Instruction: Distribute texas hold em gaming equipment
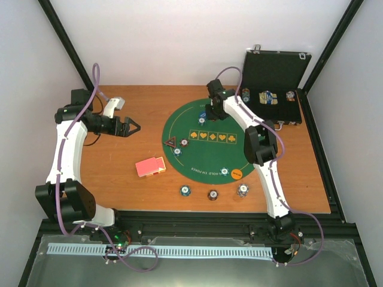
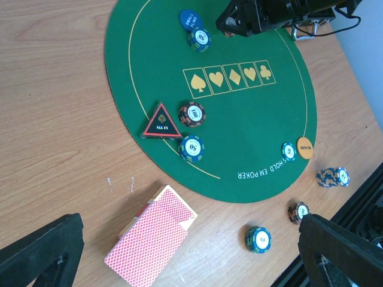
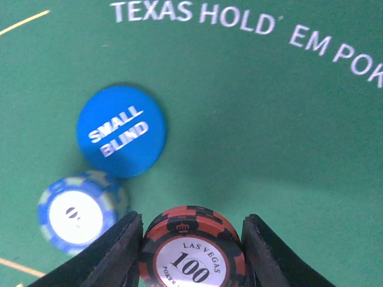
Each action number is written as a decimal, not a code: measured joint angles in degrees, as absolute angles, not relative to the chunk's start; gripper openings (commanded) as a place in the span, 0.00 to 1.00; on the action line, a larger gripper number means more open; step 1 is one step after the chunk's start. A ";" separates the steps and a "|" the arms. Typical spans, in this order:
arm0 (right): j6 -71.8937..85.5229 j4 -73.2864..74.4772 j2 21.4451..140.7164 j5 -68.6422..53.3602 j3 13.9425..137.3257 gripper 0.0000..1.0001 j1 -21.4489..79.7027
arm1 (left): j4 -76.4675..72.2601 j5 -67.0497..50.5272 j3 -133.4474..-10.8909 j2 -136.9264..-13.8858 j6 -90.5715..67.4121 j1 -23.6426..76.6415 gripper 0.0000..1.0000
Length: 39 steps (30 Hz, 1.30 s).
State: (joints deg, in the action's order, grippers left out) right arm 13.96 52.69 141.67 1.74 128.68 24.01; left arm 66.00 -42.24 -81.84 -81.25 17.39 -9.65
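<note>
My right gripper (image 3: 191, 236) is shut on a red-and-black 100 chip stack (image 3: 192, 254), low over the far middle part of the green mat (image 1: 209, 143). Just beside it lie the blue "small blind" disc (image 3: 121, 131) and a blue chip stack (image 3: 78, 209). My left gripper (image 1: 133, 127) hangs open and empty over the bare wood left of the mat. The red-backed cards (image 2: 152, 236) lie below it. On the mat's left edge sit the dark triangle (image 2: 161, 122), a 100 chip stack (image 2: 192, 113) and a 50 chip stack (image 2: 191, 147). The orange disc (image 2: 305, 147) lies at the near rim.
Three chip stacks (image 1: 185, 191) (image 1: 212, 194) (image 1: 242, 189) stand on the wood in front of the mat. The black case (image 1: 272, 89) stands open at the back right with more chips inside. The right arm (image 1: 257, 143) stretches across the mat's right side.
</note>
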 measured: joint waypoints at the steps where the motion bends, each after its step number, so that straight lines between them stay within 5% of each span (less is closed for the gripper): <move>1: 13.96 52.80 142.58 1.45 129.84 0.40 23.46 | 65.98 -42.24 -81.84 -81.28 17.39 -9.65 1.00; 16: 13.30 53.58 148.44 -1.15 135.24 0.40 21.87 | 65.69 -42.74 -81.84 -82.13 17.41 -9.65 1.00; 24: 13.93 53.54 148.92 -2.55 135.90 0.65 21.52 | 65.45 -42.70 -81.78 -82.41 17.78 -9.65 1.00; 31: 13.61 55.59 147.48 -1.98 135.90 0.66 21.45 | 65.45 -42.68 -81.78 -82.41 17.76 -9.65 1.00; 35: 13.50 56.60 140.53 -1.80 131.39 0.67 21.50 | 65.47 -42.30 -81.78 -82.41 17.78 -9.65 1.00; 39: 14.02 52.75 122.34 -0.93 112.55 0.68 22.74 | 65.78 -41.69 -81.78 -82.30 18.26 -9.65 1.00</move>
State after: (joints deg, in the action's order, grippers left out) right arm 14.02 52.75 122.34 -0.93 112.55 22.74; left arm 65.78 -41.69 -81.78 -82.30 18.26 -9.65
